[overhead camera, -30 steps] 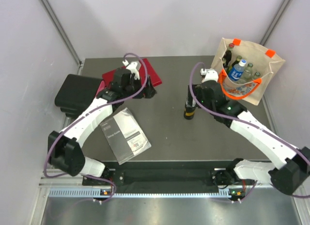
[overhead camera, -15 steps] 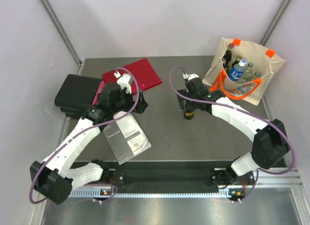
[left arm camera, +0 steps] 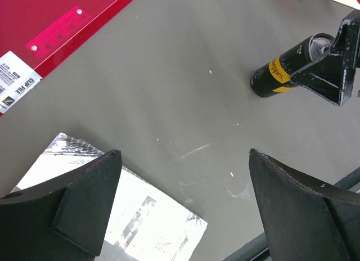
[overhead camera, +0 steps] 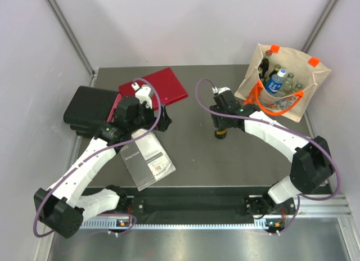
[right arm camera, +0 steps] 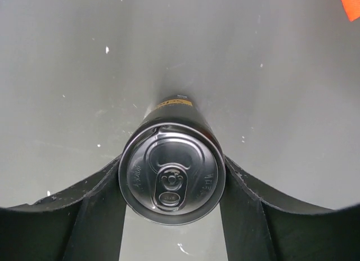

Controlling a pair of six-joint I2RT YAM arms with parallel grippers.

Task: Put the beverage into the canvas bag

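Beverage can (right arm camera: 171, 174) (upright) between right jaws

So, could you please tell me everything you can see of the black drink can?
The can is black metal with a yellow band and lettering on its side. Its dark lid is unopened, the pull tab flat. It stands upright on the grey table, apart from the canvas bag. The fingers of the right gripper press its sides near the top; nothing else touches it.

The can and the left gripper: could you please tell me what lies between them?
Only bare table, seen in the left wrist view between the left gripper and the can.
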